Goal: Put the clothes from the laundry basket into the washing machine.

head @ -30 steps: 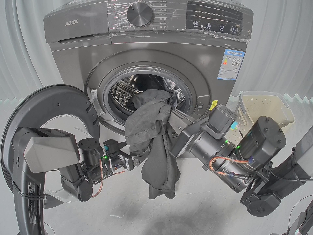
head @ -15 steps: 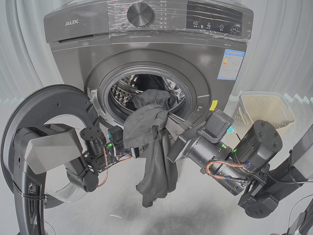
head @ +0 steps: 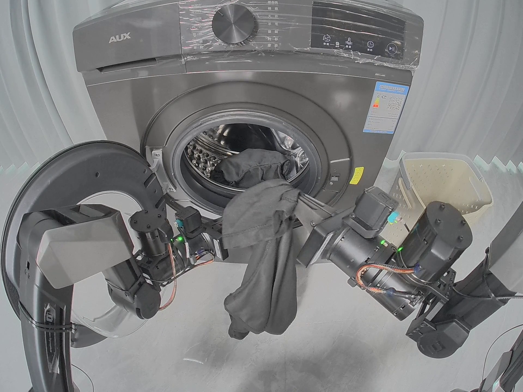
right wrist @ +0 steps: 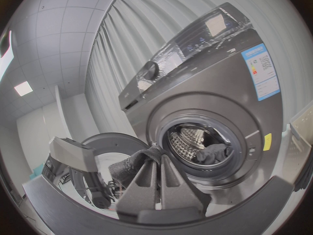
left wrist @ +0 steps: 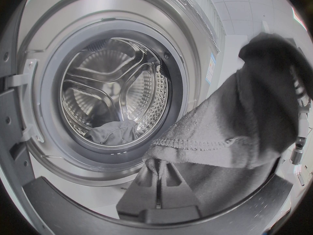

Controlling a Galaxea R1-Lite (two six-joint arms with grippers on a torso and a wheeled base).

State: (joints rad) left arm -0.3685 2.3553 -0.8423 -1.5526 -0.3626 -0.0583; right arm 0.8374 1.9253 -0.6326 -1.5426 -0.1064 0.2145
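The washer stands with its door swung wide to the left, and the drum mouth lies just ahead of and above both pairs of jaws. The basket sits on the floor behind the right arm, beside the washer. A dark garment hangs outside the drum. Its top is bunched at the right gripper, whose jaws are closed on it, and its long axis runs straight down from there toward the floor. The left gripper sits lower, at the garment's left edge. Its jaws are pressed together, with the hem caught at their tips (a pinch, as far as I can judge). Another dark cloth already lies inside the drum, beyond the right jaws. The right arm is nearer the mouth, so I'd expect it to lead while the trailing length needs lifting over the lip.
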